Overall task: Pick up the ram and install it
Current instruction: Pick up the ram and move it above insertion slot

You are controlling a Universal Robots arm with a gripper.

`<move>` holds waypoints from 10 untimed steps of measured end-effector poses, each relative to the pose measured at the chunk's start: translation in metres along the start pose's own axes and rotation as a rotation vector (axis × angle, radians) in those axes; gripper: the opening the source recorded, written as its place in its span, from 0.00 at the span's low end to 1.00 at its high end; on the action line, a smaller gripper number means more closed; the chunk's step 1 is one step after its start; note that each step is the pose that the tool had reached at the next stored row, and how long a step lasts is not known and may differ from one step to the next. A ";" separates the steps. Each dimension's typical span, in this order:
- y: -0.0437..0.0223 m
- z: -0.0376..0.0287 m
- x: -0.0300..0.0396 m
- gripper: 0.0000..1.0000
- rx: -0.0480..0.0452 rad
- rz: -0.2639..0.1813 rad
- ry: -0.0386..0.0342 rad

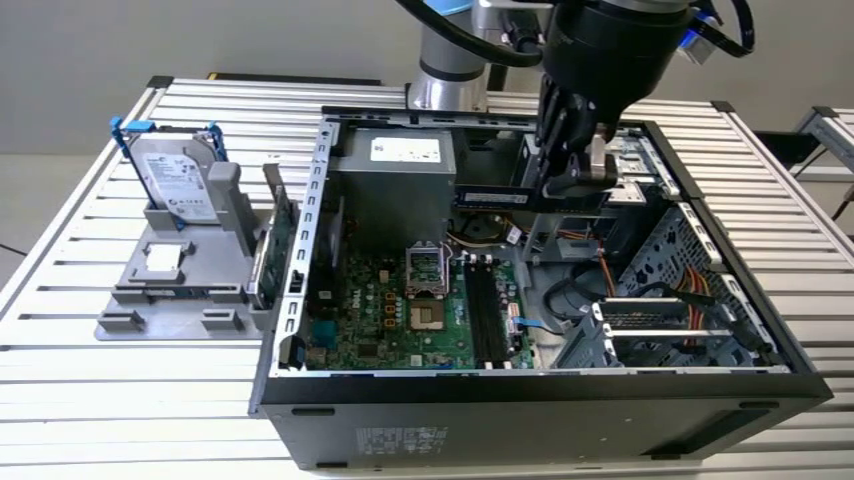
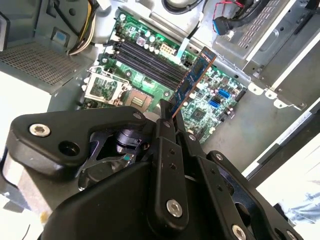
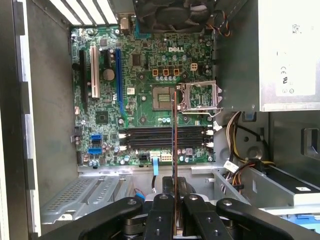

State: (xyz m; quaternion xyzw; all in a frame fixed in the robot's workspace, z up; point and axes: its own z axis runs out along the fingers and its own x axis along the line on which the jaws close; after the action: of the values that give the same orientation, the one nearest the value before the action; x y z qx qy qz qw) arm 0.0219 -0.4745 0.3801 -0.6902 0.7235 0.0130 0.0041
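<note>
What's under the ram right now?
The ram, in the gripper, hangs over the motherboard; in the first wrist view it crosses the empty memory slots and processor socket, hiding a thin strip of each.

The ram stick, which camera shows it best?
The second wrist view: the ram shows its flat side with chips. The first wrist view catches its thin edge; the exterior view, a small dark strip.

The exterior view looks steeply down on the open computer case (image 1: pixel 534 420) and table (image 1: pixel 80 400); both wrist views peer closely past the jaws at the motherboard (image 3: pixel 140 75) all three share.
</note>
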 end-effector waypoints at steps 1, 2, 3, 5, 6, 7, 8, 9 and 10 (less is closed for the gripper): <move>-0.0004 0.0000 0.0000 0.00 0.0000 0.000 0.0001; -0.0008 0.0000 0.0000 0.00 0.0000 0.000 0.0001; -0.0013 0.0001 0.0000 0.00 0.0000 0.000 0.0001; -0.0026 0.0002 -0.0001 0.00 0.0000 0.000 0.0003; -0.0032 0.0003 -0.0001 0.00 0.0000 0.000 0.0002; -0.0039 0.0004 -0.0002 0.00 0.0000 0.000 0.0002; -0.0046 0.0006 -0.0002 0.00 0.0000 0.000 0.0002; -0.0052 0.0010 -0.0003 0.00 0.0000 0.000 0.0002; -0.0057 0.0012 -0.0003 0.00 0.0000 0.000 0.0004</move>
State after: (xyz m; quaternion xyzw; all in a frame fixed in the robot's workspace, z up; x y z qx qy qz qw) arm 0.0277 -0.4745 0.3789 -0.6901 0.7236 0.0129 0.0039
